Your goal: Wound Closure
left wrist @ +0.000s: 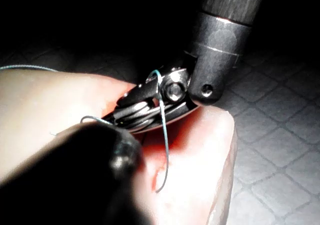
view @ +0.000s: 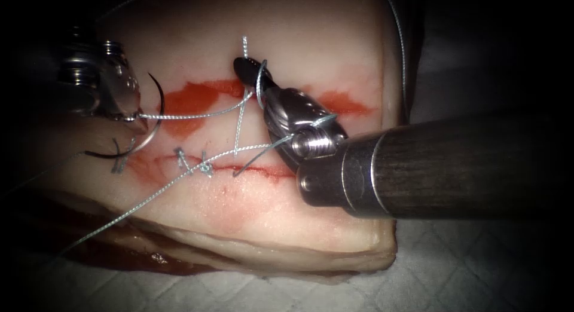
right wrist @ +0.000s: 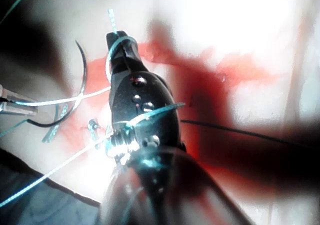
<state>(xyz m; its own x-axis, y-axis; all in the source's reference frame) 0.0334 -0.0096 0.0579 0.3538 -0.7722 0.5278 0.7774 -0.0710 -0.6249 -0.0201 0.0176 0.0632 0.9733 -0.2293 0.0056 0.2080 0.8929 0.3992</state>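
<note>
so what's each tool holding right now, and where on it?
Right tool: shut on the thread near its short free end. Left tool: shut on the thread beside the needle, which lies free left of the stitches.

Shiny metal, moist tissue
The right hand (view: 254,79) looks like polished steel; the tissue (view: 311,37) is glossy, the thread (view: 197,115) braided.

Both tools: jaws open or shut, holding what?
Left tool: shut on the thread, beside the free needle.
Right tool: shut on the thread's short end.

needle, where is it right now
In the endoscope view the needle lies at the left end of the cut, beside the left tool, which holds the thread near it.
</note>
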